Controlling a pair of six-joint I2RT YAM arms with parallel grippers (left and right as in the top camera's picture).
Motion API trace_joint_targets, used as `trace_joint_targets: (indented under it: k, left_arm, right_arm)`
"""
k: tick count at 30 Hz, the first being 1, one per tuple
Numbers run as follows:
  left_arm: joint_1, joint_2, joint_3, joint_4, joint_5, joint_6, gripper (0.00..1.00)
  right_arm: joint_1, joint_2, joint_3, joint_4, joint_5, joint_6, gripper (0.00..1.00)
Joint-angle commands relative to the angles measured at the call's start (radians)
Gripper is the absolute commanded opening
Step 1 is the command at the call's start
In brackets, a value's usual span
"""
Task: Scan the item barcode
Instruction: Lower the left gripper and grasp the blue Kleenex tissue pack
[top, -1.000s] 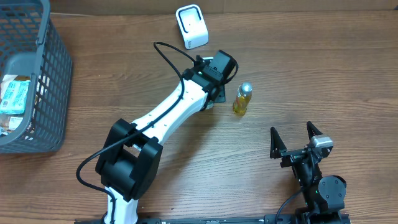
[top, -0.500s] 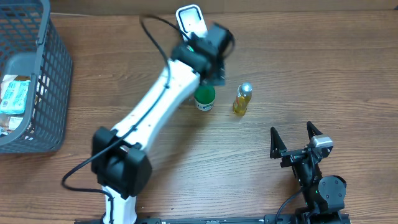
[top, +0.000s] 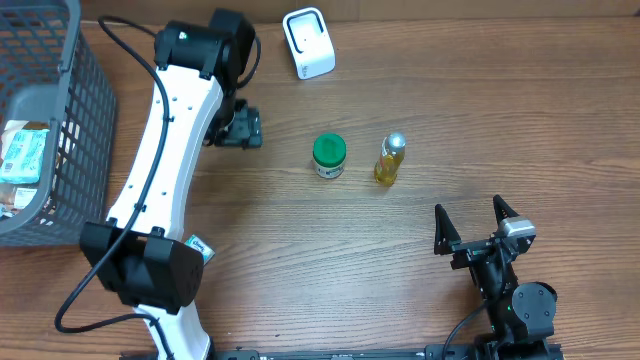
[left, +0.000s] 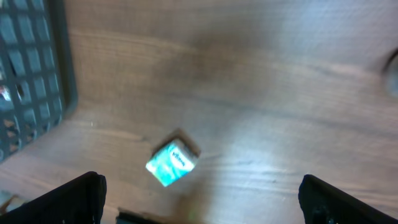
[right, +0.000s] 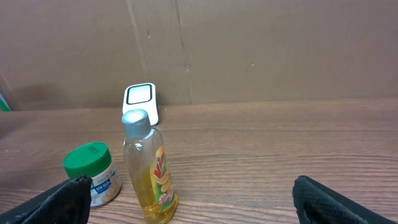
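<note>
Left gripper (top: 243, 128) spread wide and empty at 11 o'clock; right gripper (top: 478, 228) open and empty at 5 o'clock.

In the left wrist view we see a small teal-and-white packet (left: 173, 163) lying on the bare wood at 8 o'clock, near the left arm's base and just beside the basket (top: 60, 120). We judge it the likely item to scan, though we cannot be sure. It sits low and skewed, so the fingers may push it along the wood or nip only a corner, and we cannot tell where its barcode is, so it may reach the white scanner (top: 309, 42) at 12 o'clock facing away. The green-lidded jar (top: 329, 157) and the yellow bottle (top: 390, 160) stand at centre. A wide swing of the arm could topple the tall bottle.
</note>
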Motion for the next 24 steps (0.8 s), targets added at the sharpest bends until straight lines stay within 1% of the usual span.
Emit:
trace_joint_targets:
  k: [1,4,6,8,10,13,18,19,21,22,24]
  left_arm:
    - [0.019,-0.128,-0.138,-0.006,0.021,0.028,1.00]
    - [0.032,-0.253,-0.318,0.029,0.026,0.013,0.99]
    - [0.042,-0.334,-0.439,0.079,0.048,0.013,1.00]
    - [0.063,-0.428,-0.606,0.152,0.098,0.014,1.00]
    - [0.078,-0.454,-0.709,0.193,0.123,0.016,1.00]
    - [0.110,-0.439,-0.862,0.271,0.119,0.030,1.00]
    - [0.151,-0.414,-0.993,0.413,0.159,0.029,0.95]
    - [0.158,-0.410,-1.007,0.443,0.168,0.022,0.93]
    - [0.164,-0.407,-1.023,0.482,0.179,-0.044,0.87]
    - [0.164,-0.407,-1.035,0.509,0.208,-0.058,0.84]
    - [0.163,-0.407,-1.052,0.538,0.224,-0.058,0.80]
  right_arm:
    - [-0.006,-0.007,-0.011,0.003,0.001,-0.003,1.00]
    - [-0.006,-0.007,-0.011,0.003,0.001,-0.004,1.00]
    - [-0.006,-0.007,-0.011,0.003,0.001,-0.003,1.00]
    - [-0.006,-0.007,-0.011,0.003,0.001,-0.003,1.00]
    - [-0.006,-0.007,-0.011,0.003,0.001,-0.003,1.00]
    - [-0.006,-0.007,-0.011,0.003,0.001,-0.003,1.00]
    - [-0.006,-0.007,-0.011,0.003,0.001,-0.003,1.00]
    - [-0.006,-0.007,-0.011,0.003,0.001,-0.003,1.00]
    - [-0.006,-0.007,-0.011,0.003,0.001,-0.003,1.00]
    - [-0.006,-0.007,-0.011,0.003,0.001,-0.004,1.00]
    - [-0.006,-0.007,-0.011,0.003,0.001,-0.003,1.00]
